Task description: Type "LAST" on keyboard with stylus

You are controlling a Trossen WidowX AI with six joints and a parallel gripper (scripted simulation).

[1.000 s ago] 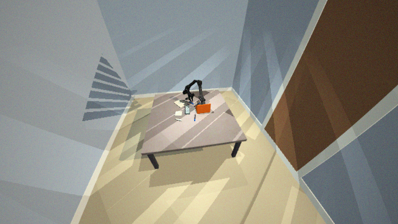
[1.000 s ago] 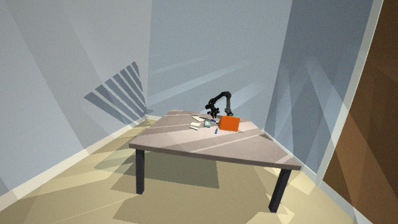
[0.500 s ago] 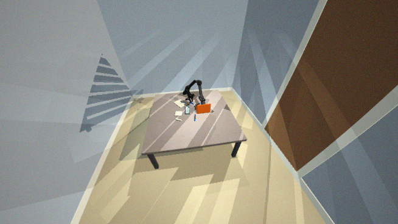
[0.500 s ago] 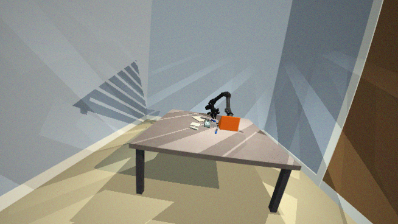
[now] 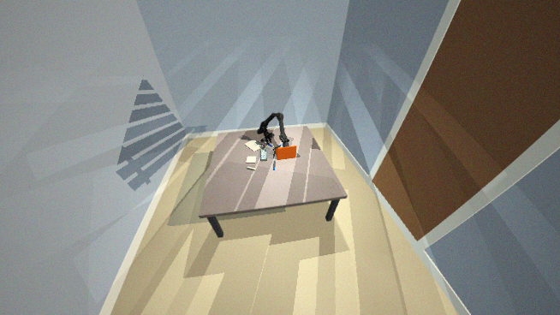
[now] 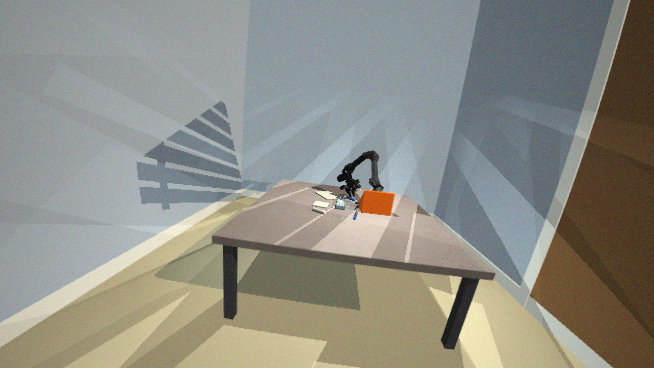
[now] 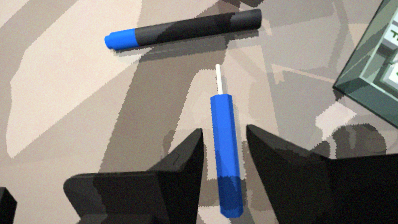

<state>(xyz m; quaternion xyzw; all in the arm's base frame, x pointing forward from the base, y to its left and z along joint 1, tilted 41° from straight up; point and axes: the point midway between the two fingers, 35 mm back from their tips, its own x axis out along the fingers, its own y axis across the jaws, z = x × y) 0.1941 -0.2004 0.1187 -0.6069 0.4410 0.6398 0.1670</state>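
My black fingers (image 5: pixel 269 145) (image 6: pixel 353 195) stand spread, gripping nothing; lowering off-centre, I could knock the blue six-sided stylus with the thin white tip (image 7: pixel 225 135) askew.
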